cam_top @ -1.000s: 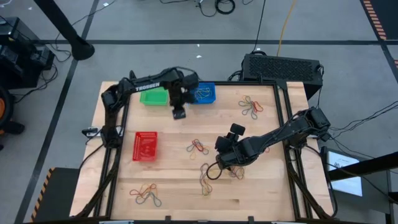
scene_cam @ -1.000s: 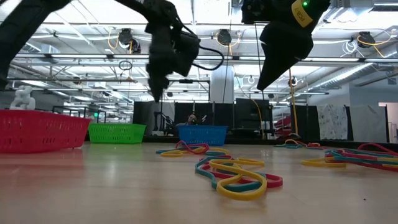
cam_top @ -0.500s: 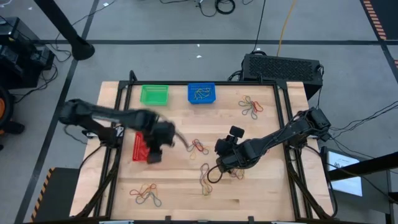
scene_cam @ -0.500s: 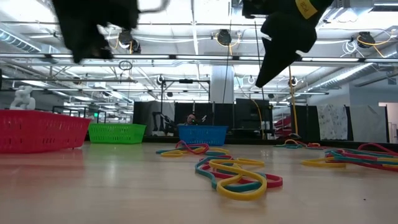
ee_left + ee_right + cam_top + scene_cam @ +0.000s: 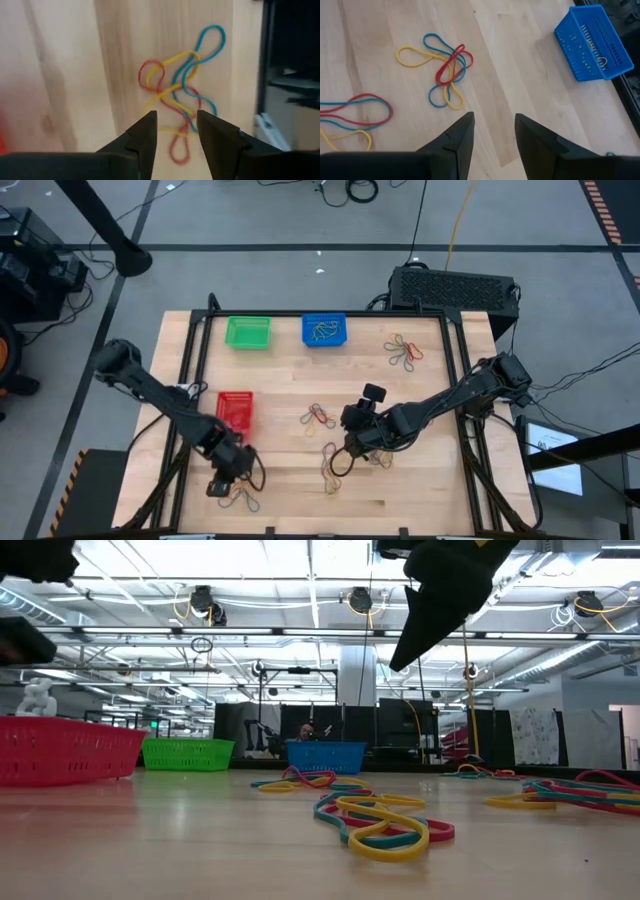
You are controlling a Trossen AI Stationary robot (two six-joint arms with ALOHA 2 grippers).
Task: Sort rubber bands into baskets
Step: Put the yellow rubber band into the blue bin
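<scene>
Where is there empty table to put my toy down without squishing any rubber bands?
Bare wood lies between the green basket and red basket, and along the right edge below the far-right band cluster. The middle, by the right gripper, and the front-left, under the left gripper, are crowded.

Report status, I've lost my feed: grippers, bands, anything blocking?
Left gripper open, empty, above the near-left rubber bands. Right gripper open, empty, mid-table over bare wood. Other bands loose on the table. Nothing in the way.

Green basket [image 5: 247,332], blue basket [image 5: 324,329], red basket [image 5: 235,412]; rubber bands [image 5: 177,102] red, yellow & blue on pale wood table [image 5: 430,475].
</scene>
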